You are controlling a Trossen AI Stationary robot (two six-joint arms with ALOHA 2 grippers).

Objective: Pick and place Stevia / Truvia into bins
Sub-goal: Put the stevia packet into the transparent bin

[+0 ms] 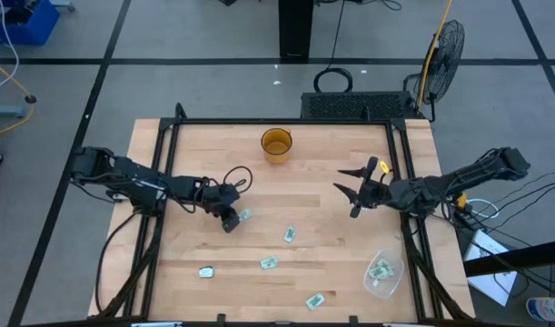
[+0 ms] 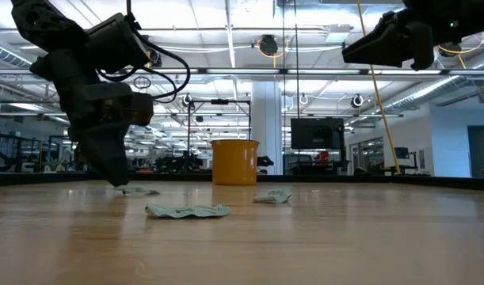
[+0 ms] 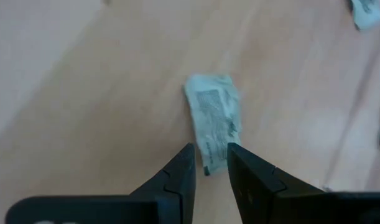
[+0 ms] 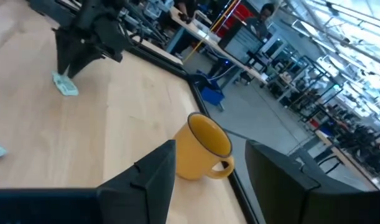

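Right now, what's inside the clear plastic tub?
The clear tub holds pale green and white sachets, seen through its open top. How many there are can't be counted, since they overlap.

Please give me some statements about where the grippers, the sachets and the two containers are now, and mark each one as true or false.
1. The left gripper is down at the table, its tips closing around one end of a sachet. True.
2. The right gripper holds a sachet. False: it is open and empty, raised above the table.
3. The amber cup stands near the far edge of the table. True.
4. The clear tub is empty. False: sachets already lie in it.
5. All sachets are binned. False: several lie loose on the table.
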